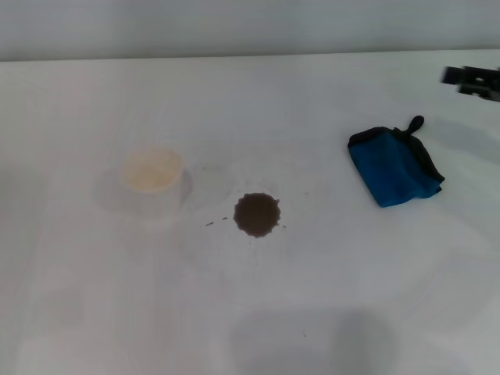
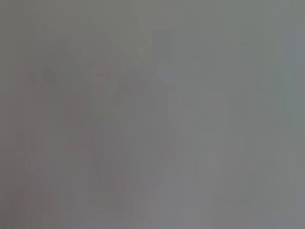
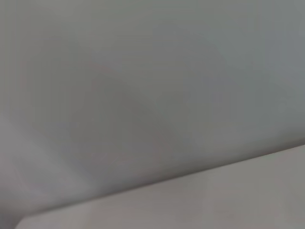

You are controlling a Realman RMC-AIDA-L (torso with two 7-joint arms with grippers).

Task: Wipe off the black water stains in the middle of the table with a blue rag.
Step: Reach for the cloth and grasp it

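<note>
White and smooth, the table [image 1: 328, 312] fills almost the whole head view, with a plain grey wall behind its far edge.

The black water stains [image 1: 256, 214] lie near the middle of the surface: one dark brown-black round blot with a scalloped, jagged outline, plus a few tiny dark specks just beside it on both sides and one more speck nearer the front edge.

The blue rag [image 1: 396, 164] lies flat toward the right edge, well apart from the blot. It is folded, bright blue, with black edging along its far side and a small black loop sticking out toward the far edge. Nothing touches it.

A translucent whitish plastic cup [image 1: 151, 173] stands upright on the left side of the blot, near it but not touching, mouth up.

No brand, label or writing can be read on any item.

The right gripper [image 1: 473, 80] shows only as a dark, blurred part at the right edge of the head view, above the table's far right area, beyond the rag and apart from it. Whether its jaws are released or clenched cannot be told. The right wrist view shows only a grey wall and a pale band of table.

The left gripper appears in no view; the left wrist view shows only a featureless grey field.
</note>
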